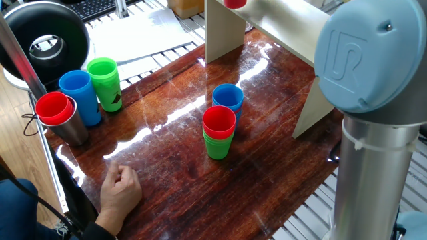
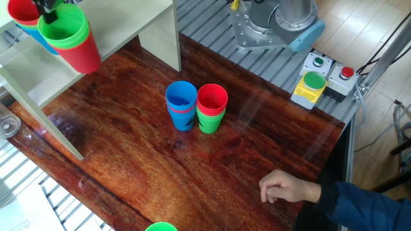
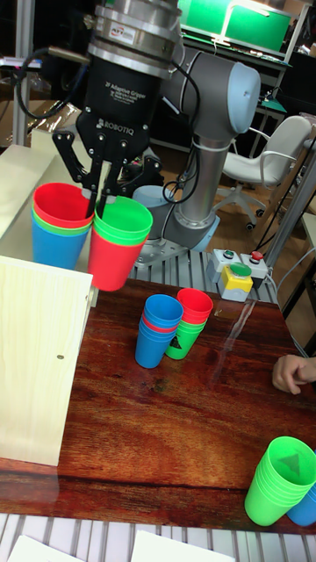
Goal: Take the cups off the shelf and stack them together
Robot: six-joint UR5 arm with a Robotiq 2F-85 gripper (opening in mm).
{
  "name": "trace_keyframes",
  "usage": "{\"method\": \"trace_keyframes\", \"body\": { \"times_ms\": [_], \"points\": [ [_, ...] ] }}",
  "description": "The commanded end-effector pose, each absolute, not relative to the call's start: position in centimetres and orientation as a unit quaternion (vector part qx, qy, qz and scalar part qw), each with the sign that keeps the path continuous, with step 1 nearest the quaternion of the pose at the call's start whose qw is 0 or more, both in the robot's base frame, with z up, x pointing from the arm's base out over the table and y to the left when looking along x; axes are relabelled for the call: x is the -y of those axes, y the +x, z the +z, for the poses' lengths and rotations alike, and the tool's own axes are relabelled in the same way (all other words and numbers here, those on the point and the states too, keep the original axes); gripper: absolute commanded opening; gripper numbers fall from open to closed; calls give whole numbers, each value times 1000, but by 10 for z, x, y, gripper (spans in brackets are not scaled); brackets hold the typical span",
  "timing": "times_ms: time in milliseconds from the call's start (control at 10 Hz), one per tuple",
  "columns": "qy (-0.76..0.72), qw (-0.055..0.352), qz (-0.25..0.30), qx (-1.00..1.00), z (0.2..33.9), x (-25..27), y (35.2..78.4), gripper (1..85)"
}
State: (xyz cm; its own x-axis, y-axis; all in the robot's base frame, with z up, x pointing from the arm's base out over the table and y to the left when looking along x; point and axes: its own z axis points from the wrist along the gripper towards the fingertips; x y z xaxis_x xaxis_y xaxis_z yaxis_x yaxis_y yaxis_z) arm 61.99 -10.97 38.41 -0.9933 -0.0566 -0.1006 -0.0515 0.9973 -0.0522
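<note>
Pinching the rim of a green-in-red cup stack [image 3: 117, 241], the claw [image 3: 98, 204] holds it above the shelf [image 2: 115, 32].

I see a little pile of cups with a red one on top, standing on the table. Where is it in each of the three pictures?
One fixed view: the red-topped pile stands at centre, just in front of the blue-topped pile.
The other fixed view: near centre, right of the blue-topped pile.
Tall fixed view: mid-picture, right of and slightly behind the blue-topped pile.
Shared landmark: the blue-topped pile close beside it.
</note>
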Motion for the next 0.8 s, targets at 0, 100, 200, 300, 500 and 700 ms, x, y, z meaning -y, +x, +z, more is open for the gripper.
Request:
{"method": "trace_keyframes", "body": {
  "times_ms": [0, 100, 200, 300, 500, 700],
  "points": [
    [21, 15, 15, -1000, 393, 78, 596, 17],
    [40, 8, 25, -999, 400, 62, 589, 17],
    [57, 4, 35, -998, 404, 47, 583, 17],
    [70, 5, 40, -997, 405, 36, 579, 17],
    [97, 11, 55, -994, 403, 17, 577, 17],
    [120, 13, 91, -988, 397, -10, 577, 17]
  ]
}}
